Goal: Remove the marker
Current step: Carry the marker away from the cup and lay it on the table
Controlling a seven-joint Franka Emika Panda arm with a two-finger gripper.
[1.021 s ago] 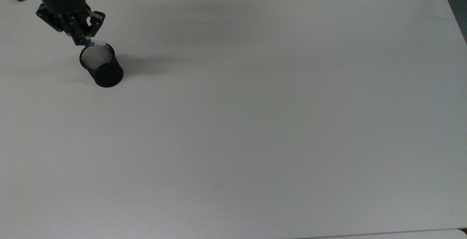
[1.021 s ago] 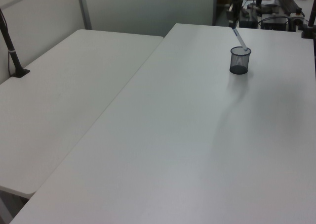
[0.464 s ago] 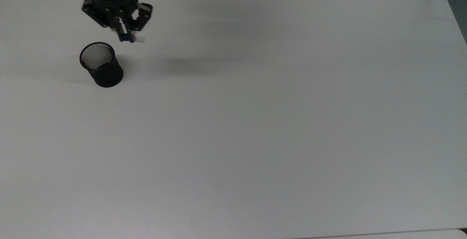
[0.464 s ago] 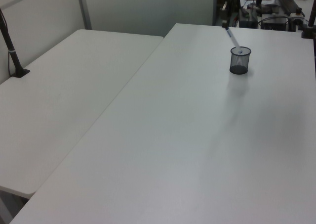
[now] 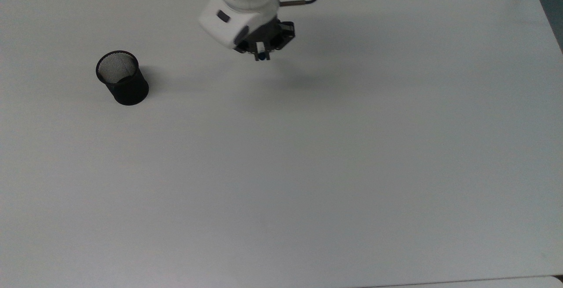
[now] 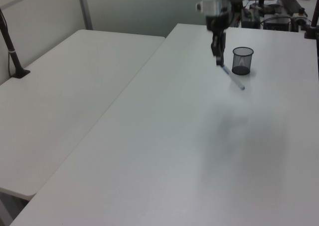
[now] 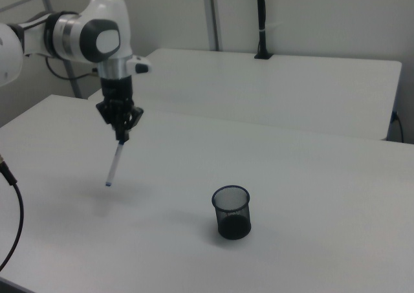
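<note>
Marker (image 7: 114,163) hangs tilted from closed tool (image 7: 121,136) above table (image 7: 291,196).

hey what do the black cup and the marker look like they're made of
The black cup looks like matte wire mesh, likely metal: light shows through its wall, and a solid rim rings the top. The marker, held by the end effector, looks like smooth plastic, with a white barrel; its finish is hard to judge.

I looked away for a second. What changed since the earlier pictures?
The gripper, shut on the marker, lifted it out of the black mesh cup and carried it toward the top view's right, above the table. The cup stayed put.
</note>
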